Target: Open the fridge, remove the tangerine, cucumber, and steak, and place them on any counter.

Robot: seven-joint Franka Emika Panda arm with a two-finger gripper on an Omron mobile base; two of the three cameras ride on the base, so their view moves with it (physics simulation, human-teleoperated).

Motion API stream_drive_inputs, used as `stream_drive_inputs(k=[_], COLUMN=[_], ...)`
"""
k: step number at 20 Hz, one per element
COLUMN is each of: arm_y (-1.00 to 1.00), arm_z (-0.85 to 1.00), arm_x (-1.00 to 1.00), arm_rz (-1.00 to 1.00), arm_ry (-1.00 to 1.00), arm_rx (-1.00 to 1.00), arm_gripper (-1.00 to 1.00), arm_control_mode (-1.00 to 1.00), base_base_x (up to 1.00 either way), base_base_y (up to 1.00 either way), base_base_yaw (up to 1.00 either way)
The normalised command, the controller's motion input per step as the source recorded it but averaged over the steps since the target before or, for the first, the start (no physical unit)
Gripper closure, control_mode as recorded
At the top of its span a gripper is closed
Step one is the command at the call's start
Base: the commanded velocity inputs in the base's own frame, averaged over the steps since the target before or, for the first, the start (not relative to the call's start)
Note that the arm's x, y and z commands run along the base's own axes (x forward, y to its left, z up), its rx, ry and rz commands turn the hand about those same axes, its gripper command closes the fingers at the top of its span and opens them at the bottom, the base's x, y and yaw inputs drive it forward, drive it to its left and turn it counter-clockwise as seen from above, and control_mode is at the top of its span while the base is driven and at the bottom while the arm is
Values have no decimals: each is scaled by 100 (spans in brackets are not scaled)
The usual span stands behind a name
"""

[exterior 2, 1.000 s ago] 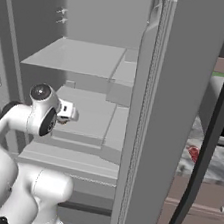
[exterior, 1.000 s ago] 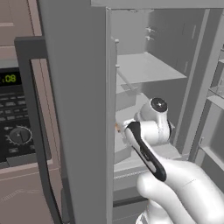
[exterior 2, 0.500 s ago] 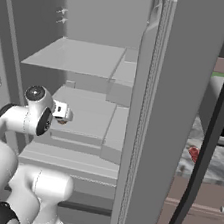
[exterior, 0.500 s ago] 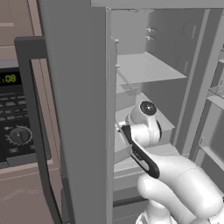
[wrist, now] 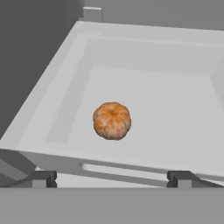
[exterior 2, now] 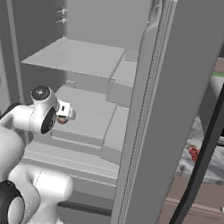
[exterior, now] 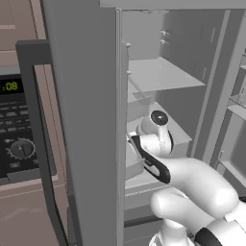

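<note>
Hand view: small round orange tangerine (wrist: 112, 120) lying alone on the pale floor of a shallow white bin (wrist: 52, 113), toward its left side and clear of every wall.
Gripper: two dark fingertips (wrist: 40, 178) set wide apart at the bottom edge, the gripper (wrist: 112, 179) fully spread with nothing between the tips; the fruit sits beyond them, untouched.
Left base view: tall grey French-door fridge (exterior: 86, 120) with its door swung open; the white arm (exterior: 192, 182) reaches in toward a middle shelf.
Right base view: the hand (exterior 2: 63, 111) is level with that shelf, with a speck of orange (exterior 2: 61, 120) just under it.
Oven: a built-in one with a black control panel (exterior: 19, 139) stands left of the fridge.
Counter: grey-and-white marbled stone counter (exterior 2: 212, 166) lies past the right-hand door, with a small red object (exterior 2: 193, 153) on it, too small to identify.
</note>
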Motion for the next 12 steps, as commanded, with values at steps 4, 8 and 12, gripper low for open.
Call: stream_drive_inputs(k=[4,8,12], arm_y=[0,0,0], arm_z=[-21,-21,-9], arm_x=[18,22,29], arm_rz=[0,0,0], arm_ry=[5,3,0], arm_rx=[0,0,0], arm_gripper=[-100,-100,-100], arm_control_mode=[-100,-100,-100], base_base_x=[0,0,0], base_base_y=[0,0,0], base_base_yaw=[0,0,0])
